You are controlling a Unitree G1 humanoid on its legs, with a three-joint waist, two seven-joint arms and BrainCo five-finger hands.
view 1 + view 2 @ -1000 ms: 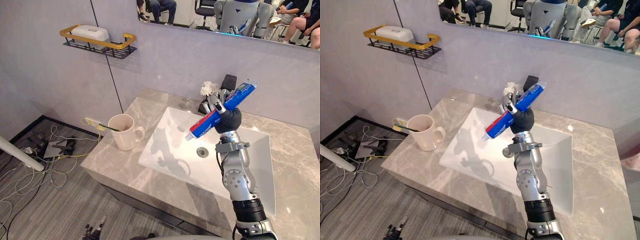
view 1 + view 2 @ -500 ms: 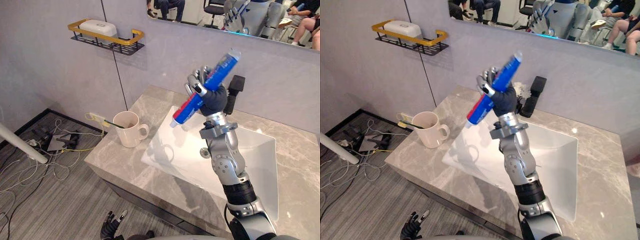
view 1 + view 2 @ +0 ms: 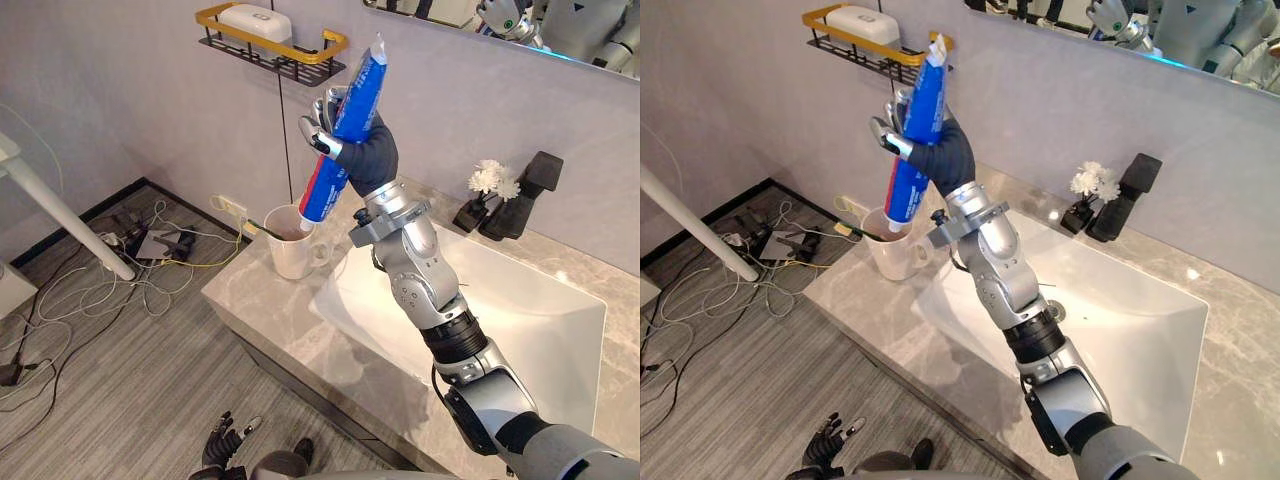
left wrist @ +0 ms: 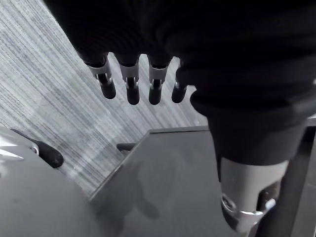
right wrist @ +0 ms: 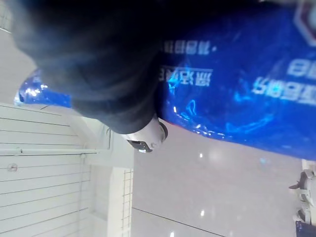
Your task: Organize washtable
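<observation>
Left eye view shows the right hand (image 3: 368,160) with fingers curled round the toothpaste tube (image 3: 360,90), which stands almost straight up, cap end down, just above the mug (image 3: 293,255), while the left hand (image 3: 222,447) hangs loose far below.

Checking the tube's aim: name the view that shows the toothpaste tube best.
Left eye view: the whole toothpaste tube, cap end down by the mug, gripped in the right hand. The right eye view shows the same; the right wrist view catches a close patch of its blue side.
</observation>
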